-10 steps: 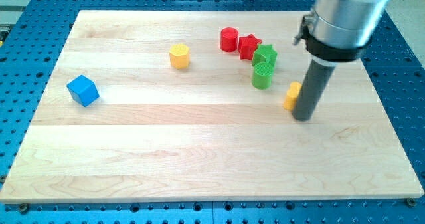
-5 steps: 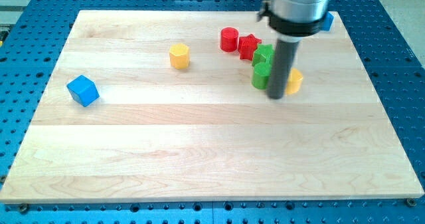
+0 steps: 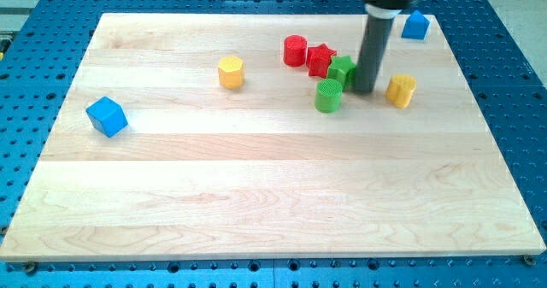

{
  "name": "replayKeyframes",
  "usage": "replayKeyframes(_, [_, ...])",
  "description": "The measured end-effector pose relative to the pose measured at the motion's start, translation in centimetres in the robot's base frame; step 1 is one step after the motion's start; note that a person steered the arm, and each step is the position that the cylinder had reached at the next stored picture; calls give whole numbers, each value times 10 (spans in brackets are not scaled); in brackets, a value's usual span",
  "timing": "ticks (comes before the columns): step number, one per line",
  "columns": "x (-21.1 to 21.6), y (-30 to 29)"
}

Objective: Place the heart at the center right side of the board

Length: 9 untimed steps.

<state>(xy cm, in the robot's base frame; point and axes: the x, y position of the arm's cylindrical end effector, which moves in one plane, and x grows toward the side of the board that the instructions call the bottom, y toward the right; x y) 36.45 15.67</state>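
The yellow heart (image 3: pixel 401 91) lies on the wooden board (image 3: pixel 256 194), right of centre in the upper half. My tip (image 3: pixel 365 91) is down on the board just left of the heart, with a small gap between them. The tip stands against the right side of the green star (image 3: pixel 342 69). The green cylinder (image 3: pixel 328 96) sits to the tip's left, a little lower in the view.
A red star (image 3: pixel 320 60) and a red cylinder (image 3: pixel 295 50) sit left of the green star. A yellow hexagon (image 3: pixel 231 71) lies upper left of centre. A blue cube (image 3: pixel 107 116) is at the left. A small blue block (image 3: pixel 415 25) is at the top right corner.
My tip went from the heart's right side round to its left and then up the view. The heart has slid right. The green cylinder has shifted slightly left.
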Motion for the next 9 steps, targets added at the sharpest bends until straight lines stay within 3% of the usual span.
replayKeyframes(2, [-1, 74])
replayKeyframes(5, [-11, 30])
replayKeyframes(7, [37, 62])
replayKeyframes(9, [37, 81])
